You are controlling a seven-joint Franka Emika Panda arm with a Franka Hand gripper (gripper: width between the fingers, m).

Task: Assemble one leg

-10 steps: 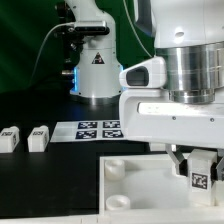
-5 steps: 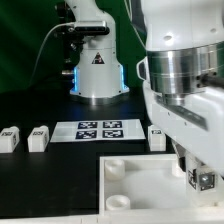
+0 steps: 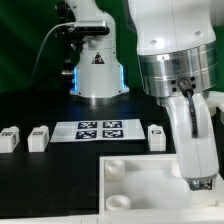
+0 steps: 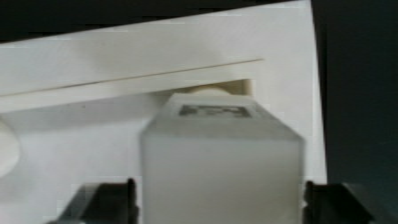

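Robot arm, large and white, fills the exterior view's right side, its wrist angled down over a dark surface [image 3: 40,175]. At the lower end of the arm the fingers [image 3: 198,181] reach down to the near right part of a large white square plate [image 3: 140,185] with round corner sockets, which lies at the front of the scene. In the wrist view, a leg [image 4: 221,160] — a small white rectangular post with a black-and-white tag on its far end — sits squarely between the two dark fingers [image 4: 111,203], one pressed against each side of it, so the fingers are clamped on this leg. Beyond the held leg the wrist view shows the white plate underneath, with a raised edge line across it and black surface past its border. Whether the leg touches the plate cannot be told. In the exterior view the held leg is mostly hidden by the arm. Three more legs stand on the surface: two side by side at the exterior view's left [image 3: 9,139] [image 3: 38,138], and one just behind the plate toward the right [image 3: 156,136]. Between them lies the marker board [image 3: 98,129], flat and white with several square tags. Behind it stands the robot's base [image 3: 97,70], white with a blue glow at its side.
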